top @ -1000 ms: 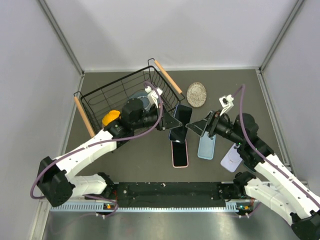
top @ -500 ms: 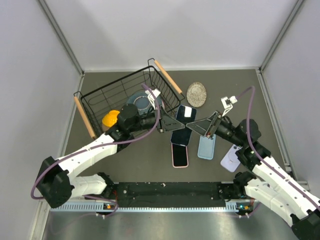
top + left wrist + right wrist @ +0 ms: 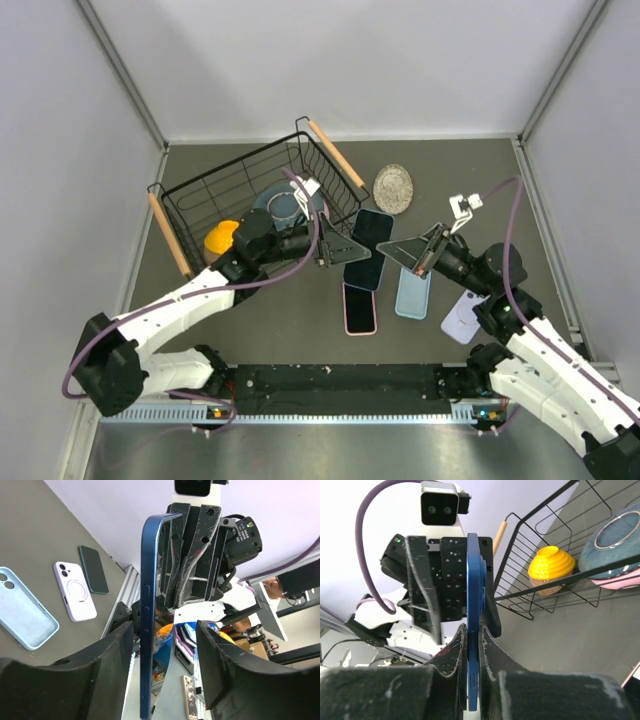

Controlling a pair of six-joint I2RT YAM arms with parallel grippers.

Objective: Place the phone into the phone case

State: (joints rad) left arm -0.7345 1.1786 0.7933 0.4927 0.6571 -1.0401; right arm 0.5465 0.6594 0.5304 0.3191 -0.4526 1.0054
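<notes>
— Right wrist view: is your right tool (image 3: 473, 636) gripping?
— Yes; its jaws are clamped on the blue phone (image 3: 472, 570); your left tool (image 3: 165, 647) stands part open around that phone, unclamped; the phone is raised over the far end of the pink case (image 3: 360, 312) on the worktop (image 3: 280, 322).

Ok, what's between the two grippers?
The blue phone, on edge: the right gripper pinches it, the left gripper stands open around it. Seen in both wrist views.

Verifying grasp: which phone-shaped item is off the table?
The dark blue phone, pinched edge-on in the right gripper; pink case, light blue case and lilac case lie flat.
</notes>
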